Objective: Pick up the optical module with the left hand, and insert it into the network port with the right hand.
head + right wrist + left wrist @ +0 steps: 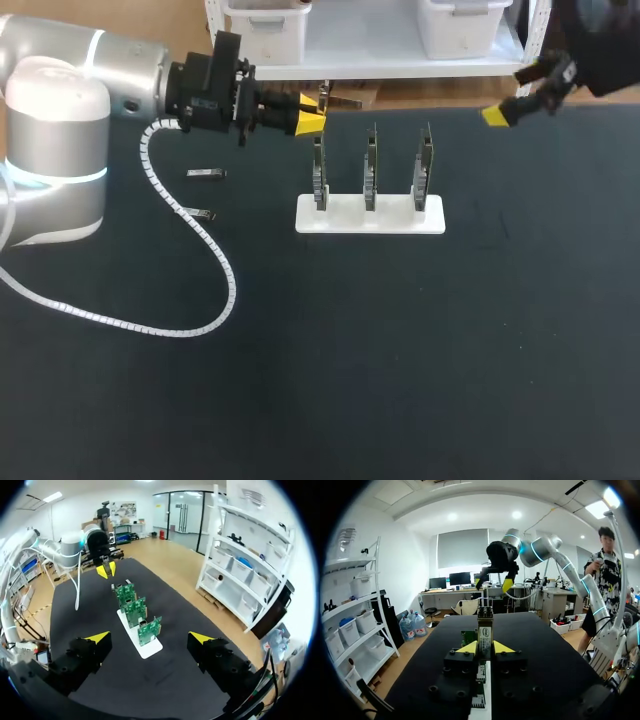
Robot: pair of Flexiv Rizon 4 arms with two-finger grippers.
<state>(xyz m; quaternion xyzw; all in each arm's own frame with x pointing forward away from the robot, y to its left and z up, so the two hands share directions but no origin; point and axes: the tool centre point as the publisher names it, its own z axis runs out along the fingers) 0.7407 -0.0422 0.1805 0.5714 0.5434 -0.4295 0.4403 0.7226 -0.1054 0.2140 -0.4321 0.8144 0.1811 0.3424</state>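
Observation:
My left gripper (308, 122) hovers above the far left end of the board stand, shut on a slim metal optical module (324, 97) that sticks out past its yellow tips. In the left wrist view the module (485, 632) stands upright between the fingers of the left gripper (485, 648). Three green circuit boards with network ports (370, 170) stand upright in a white base (371, 217). My right gripper (511, 96) hangs wide open over the table's far right, holding nothing. From the right wrist view, the right gripper (149, 638) faces the boards (134, 611) and the left gripper (105, 570).
Two spare optical modules (206, 174) (200, 213) lie on the black table to the left of the stand. A white coiled cable (215, 255) trails from my left arm across the table's left half.

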